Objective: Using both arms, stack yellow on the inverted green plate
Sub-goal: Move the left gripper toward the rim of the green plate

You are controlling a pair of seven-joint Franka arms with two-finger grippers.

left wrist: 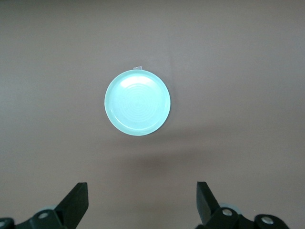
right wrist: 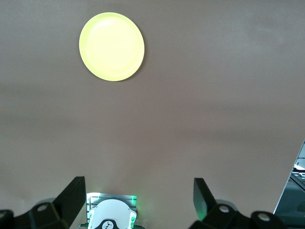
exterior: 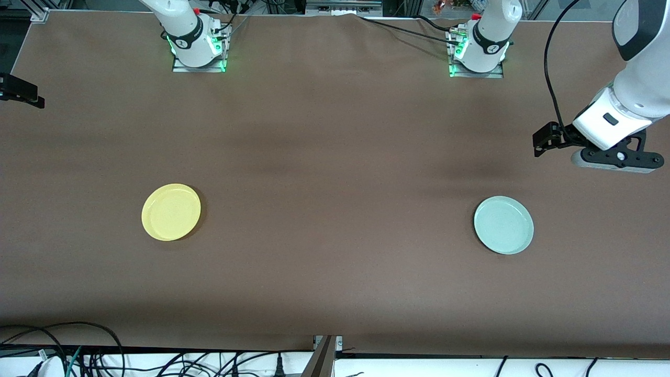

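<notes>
The yellow plate [exterior: 171, 211] lies rim-up toward the right arm's end of the table [exterior: 335, 157], under the spread, empty right gripper [right wrist: 138, 202], while the green plate [exterior: 503, 224], not yet inverted, sits well apart near the spread left gripper [left wrist: 142, 202].

Yellow plate [exterior: 171, 211] and green plate [exterior: 503, 224] lie well apart on table [exterior: 335, 157]

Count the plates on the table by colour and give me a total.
Yellow plate: 1
Green plate: 1
Total: 2
</notes>
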